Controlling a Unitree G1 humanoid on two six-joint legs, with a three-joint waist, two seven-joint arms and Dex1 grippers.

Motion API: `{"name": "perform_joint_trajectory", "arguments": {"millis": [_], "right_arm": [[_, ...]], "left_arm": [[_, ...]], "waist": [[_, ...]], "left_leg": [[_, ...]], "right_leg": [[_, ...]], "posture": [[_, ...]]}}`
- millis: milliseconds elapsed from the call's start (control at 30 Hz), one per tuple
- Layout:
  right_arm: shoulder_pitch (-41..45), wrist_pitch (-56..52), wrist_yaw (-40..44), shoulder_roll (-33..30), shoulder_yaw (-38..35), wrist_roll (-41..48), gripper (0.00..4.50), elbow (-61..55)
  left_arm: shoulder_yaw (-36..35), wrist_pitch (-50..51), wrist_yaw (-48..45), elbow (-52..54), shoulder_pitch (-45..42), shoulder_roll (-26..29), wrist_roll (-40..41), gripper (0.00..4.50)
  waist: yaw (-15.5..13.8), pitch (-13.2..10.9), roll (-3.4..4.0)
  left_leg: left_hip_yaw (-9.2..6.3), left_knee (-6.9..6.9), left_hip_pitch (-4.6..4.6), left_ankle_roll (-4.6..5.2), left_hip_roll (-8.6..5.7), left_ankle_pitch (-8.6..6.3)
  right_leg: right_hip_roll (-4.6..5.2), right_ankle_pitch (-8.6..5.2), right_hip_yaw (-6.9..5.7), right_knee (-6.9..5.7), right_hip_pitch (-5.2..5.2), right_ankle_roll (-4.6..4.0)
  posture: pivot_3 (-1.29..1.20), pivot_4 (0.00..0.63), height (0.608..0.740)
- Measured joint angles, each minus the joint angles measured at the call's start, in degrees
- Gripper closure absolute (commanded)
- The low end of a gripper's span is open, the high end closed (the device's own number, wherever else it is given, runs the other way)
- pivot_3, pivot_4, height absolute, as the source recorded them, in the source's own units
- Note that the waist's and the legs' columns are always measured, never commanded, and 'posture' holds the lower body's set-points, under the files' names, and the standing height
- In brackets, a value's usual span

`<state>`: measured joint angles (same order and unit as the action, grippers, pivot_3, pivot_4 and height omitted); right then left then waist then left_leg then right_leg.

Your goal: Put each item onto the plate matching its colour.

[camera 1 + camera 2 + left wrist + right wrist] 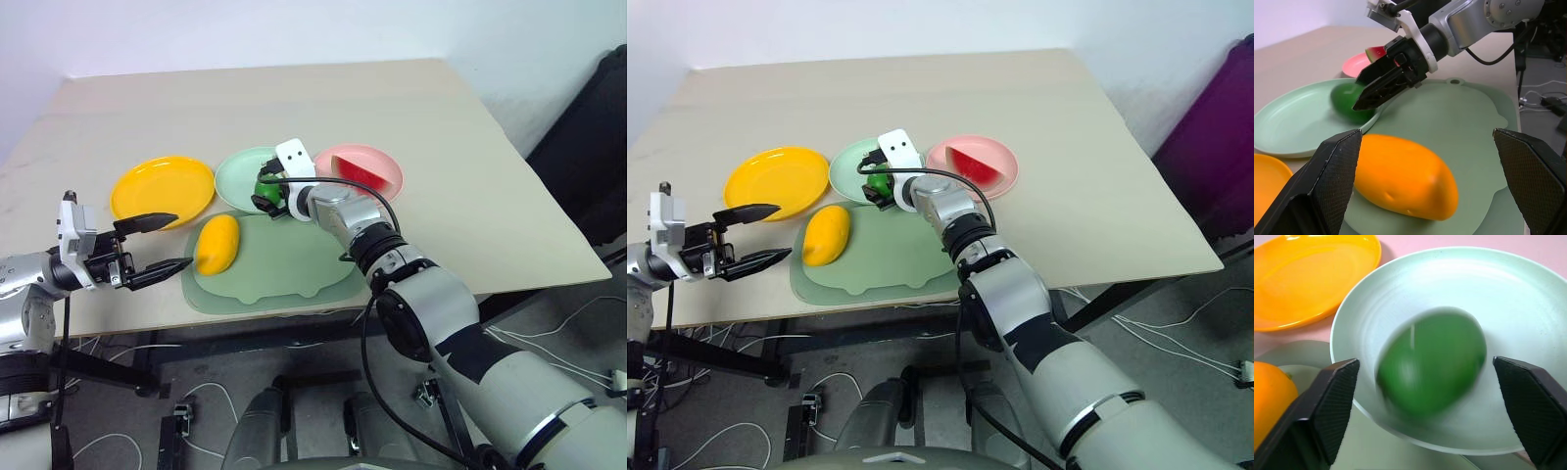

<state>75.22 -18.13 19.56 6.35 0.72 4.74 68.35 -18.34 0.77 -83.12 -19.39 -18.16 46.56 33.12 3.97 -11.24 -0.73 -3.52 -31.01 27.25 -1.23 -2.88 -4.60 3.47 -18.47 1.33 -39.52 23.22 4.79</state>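
The beige worktop [441,127] carries everything, and the pale green lobed mat [284,269] near its front edge serves as the landmark. Along the mat's far edge stand three plates in a row: the yellow-orange plate [162,188] beyond its left corner, the mint green plate [240,176] beyond its middle and touching its edge, and the pink plate [377,162] beyond its right side. The yellow-orange mango [217,245] lies on the left part of the mat. The red watermelon wedge [358,176] rests on the pink plate. The dark green fruit [1432,364] lies in the mint green plate, at the side nearest the mat. The right claw [269,191] hangs over the mat's far edge with its two black fingers spread wide to either side of the green fruit, clear of it. The left claw [162,243] is just off the mat's left edge, level, its fingers wide apart and holding nothing, pointed at the mango.
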Motion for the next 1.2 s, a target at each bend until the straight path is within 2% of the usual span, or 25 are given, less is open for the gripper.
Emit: {"name": "perform_joint_trajectory", "arguments": {"millis": [167,333,533,767,1000,1200], "right_arm": [[0.0,0.0,0.7,-0.4,-0.4,0.0,0.03,0.0],[0.0,-1.5,5.1,-2.5,-0.7,0.5,0.03,-3.1],[-3.1,-10.6,15.4,-7.6,0.3,3.3,0.03,-22.2],[-13.4,-19.1,27.5,-18.9,3.0,7.4,0.03,-45.7],[-18.8,-20.1,37.6,-30.7,1.9,11.7,0.03,-53.0],[-25.6,-13.1,46.0,-38.6,0.6,14.1,0.03,-55.2]], "left_arm": [[0.0,0.0,0.3,0.0,0.0,0.0,0.0,0.00],[0.0,0.0,0.7,0.0,-0.1,0.0,0.0,0.00],[0.0,0.0,0.9,0.0,-0.3,0.0,0.0,0.00],[0.1,0.0,1.0,0.0,-0.3,0.0,-0.1,0.00],[0.0,-0.1,1.0,0.0,-0.2,0.0,-0.1,0.00],[-0.3,-0.1,1.2,0.1,0.1,0.0,-0.1,0.00]], "waist": [[0.0,0.0,0.00],[0.0,0.0,0.00],[-0.1,0.0,0.00],[-0.1,0.0,-0.01],[-0.1,0.0,-0.01],[-0.2,0.0,-0.01]], "left_leg": [[0.00,0.01,0.00,0.00,0.01,0.00],[0.00,0.01,0.00,0.00,0.01,0.00],[-0.01,0.00,0.02,0.00,0.05,0.00],[0.01,-0.01,0.06,0.01,0.07,0.00],[0.04,-0.05,0.08,0.02,0.13,-0.01],[0.07,-0.08,0.11,0.05,0.19,-0.01]], "right_leg": [[-0.01,0.00,0.00,0.00,0.01,0.01],[-0.01,0.00,0.00,0.01,0.01,0.01],[0.00,0.00,0.01,0.07,-0.01,0.01],[0.02,-0.04,0.05,0.13,-0.01,-0.07],[0.04,-0.09,0.06,0.20,-0.08,-0.18],[0.04,-0.09,0.04,0.32,-0.14,-0.18]], "posture": [[0.00,0.150,0.737],[0.00,0.150,0.737],[0.00,0.150,0.737],[0.00,0.150,0.737],[0.00,0.150,0.737],[0.00,0.150,0.737]]}}
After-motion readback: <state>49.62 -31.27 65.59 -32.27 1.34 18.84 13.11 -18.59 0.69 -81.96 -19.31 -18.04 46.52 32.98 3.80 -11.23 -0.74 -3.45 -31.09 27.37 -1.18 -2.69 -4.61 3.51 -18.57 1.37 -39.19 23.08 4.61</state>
